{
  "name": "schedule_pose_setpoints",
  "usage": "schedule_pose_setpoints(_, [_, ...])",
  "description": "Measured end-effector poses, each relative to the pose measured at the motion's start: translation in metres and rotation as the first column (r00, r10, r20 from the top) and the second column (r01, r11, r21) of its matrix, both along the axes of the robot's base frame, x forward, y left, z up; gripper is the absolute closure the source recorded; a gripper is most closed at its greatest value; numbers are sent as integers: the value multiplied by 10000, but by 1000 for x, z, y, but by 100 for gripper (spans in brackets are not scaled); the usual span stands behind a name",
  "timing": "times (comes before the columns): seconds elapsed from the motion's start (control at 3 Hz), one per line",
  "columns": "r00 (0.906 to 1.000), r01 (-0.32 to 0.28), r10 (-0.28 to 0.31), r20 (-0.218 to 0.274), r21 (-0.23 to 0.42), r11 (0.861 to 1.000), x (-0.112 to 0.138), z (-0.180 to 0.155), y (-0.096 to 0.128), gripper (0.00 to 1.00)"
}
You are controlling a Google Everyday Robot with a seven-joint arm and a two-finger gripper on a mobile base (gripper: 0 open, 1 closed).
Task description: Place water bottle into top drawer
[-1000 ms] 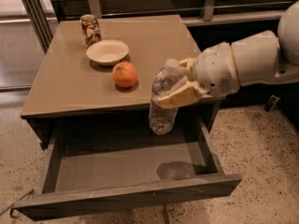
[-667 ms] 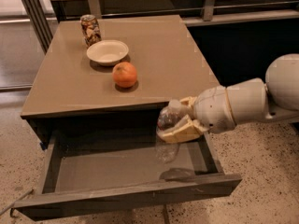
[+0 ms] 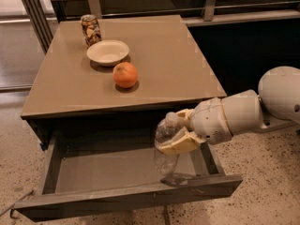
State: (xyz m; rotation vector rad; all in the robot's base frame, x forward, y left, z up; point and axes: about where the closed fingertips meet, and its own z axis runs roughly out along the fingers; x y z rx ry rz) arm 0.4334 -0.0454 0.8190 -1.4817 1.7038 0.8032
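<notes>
Clasping the water bottle (image 3: 165, 159) around its upper half, the gripper (image 3: 182, 131) holds it nearly upright inside the open top drawer (image 3: 117, 198), toward its right front corner.

Patterned can (image 3: 90, 29) at far left of the table (image 3: 178, 64), cream bowl (image 3: 108, 52) just beside it, orange (image 3: 125, 74) nearer front

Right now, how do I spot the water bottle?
Find the brown table, then its open drawer below. Over the drawer's right end, the hand grips the water bottle: tall and clear, unlike the short patterned can on top.
</notes>
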Motion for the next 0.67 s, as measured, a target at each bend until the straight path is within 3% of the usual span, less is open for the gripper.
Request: schedule_pose_setpoints(0.67, [9896, -1037, 1028, 1008, 36, 9946, 15, -39, 6, 100])
